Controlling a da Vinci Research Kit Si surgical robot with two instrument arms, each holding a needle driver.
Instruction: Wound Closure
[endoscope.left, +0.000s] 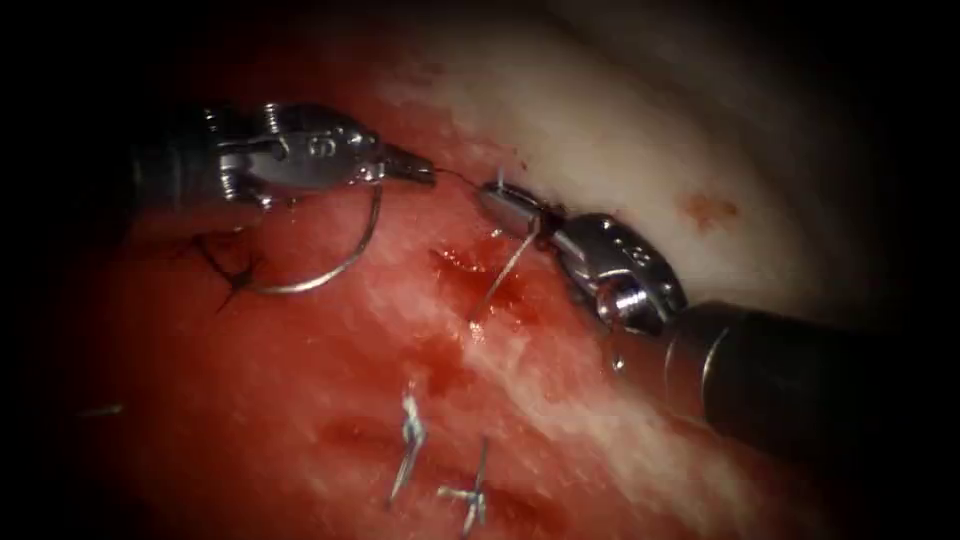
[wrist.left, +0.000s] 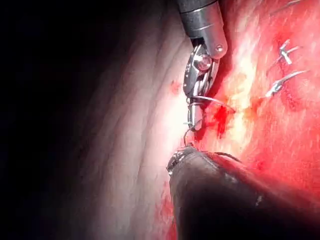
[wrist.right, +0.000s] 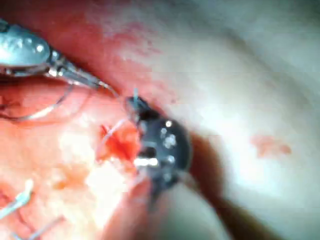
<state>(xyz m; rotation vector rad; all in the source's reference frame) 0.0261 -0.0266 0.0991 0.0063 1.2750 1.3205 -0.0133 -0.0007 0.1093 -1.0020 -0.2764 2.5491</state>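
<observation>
The endoscope view showed the whole curve of the needle (endoscope.left: 335, 262) hanging below the left tool (endoscope.left: 410, 168), free of the tissue (endoscope.left: 300, 400); in the right wrist view part of that arc (wrist.right: 42, 111) blurred away. Cut thread ends (endoscope.left: 410, 440) lay on the red, wet tissue nearest the endoscope. Beyond them, the left tool's jaws clamped the needle at one end. The thread (endoscope.left: 455, 178) ran from its tip to the right tool (endoscope.left: 505, 205), whose jaws were closed on it.
</observation>
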